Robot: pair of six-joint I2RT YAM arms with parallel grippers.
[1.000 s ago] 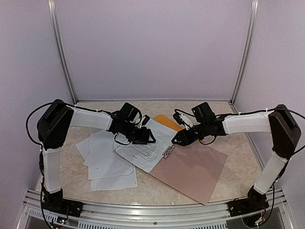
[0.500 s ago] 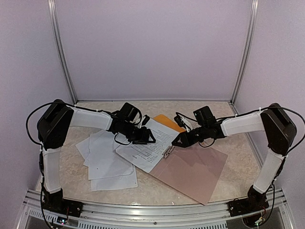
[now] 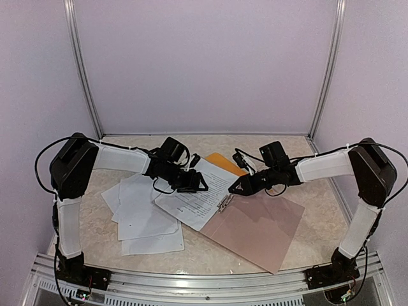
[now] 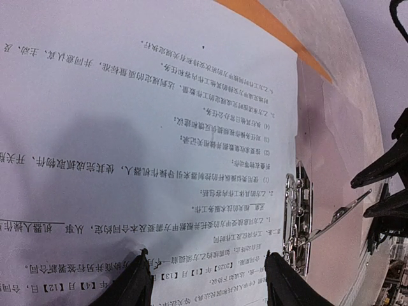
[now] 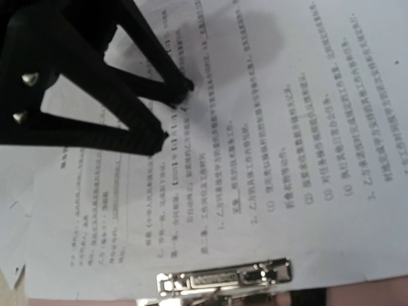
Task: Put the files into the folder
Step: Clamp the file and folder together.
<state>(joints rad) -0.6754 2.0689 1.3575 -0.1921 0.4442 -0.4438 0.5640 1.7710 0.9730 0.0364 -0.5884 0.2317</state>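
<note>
At far left you see the L arm (image 3: 73,169) going up from its base and bending in over the table (image 3: 95,239). Under its forearm lie most of the files (image 3: 143,217): a loose pile of white sheets, fanned over each other, flat on the table, the pile's right side meeting one more printed sheet (image 3: 197,201) that lies diagonal near the middle. The L gripper (image 3: 201,185) is down on this sheet. It is released: in the L wrist view its two fingers (image 4: 137,284) stand apart w/ only printed text btw. them, nothing grasped. In the R wrist view the tips seem to touch the paper, but real contact you cannot confirm. This sheet covers only the left part of the folder (image 3: 223,160); an orange corner shows behind the sheet's far edge. Along the sheet's near-right edge lies the metal clip (image 3: 224,203), w/ one thin lever (image 4: 335,218) lifted and pointing to the right. Just beside it is the R gripper (image 3: 234,189), low, its tip at the end of that lever. Its own fingers (image 4: 382,173) look close together w/ a small gap, and the lever end reaches that gap; whether it is clenched on the lever or only near it, you cannot tell from these views. Right of the clip the pinkish-brown board (image 3: 261,229) lies flat on the table, one edge against the clip side of the sheet, one corner toward the front. At far right the R arm (image 3: 376,175) bends down to its base.
</note>
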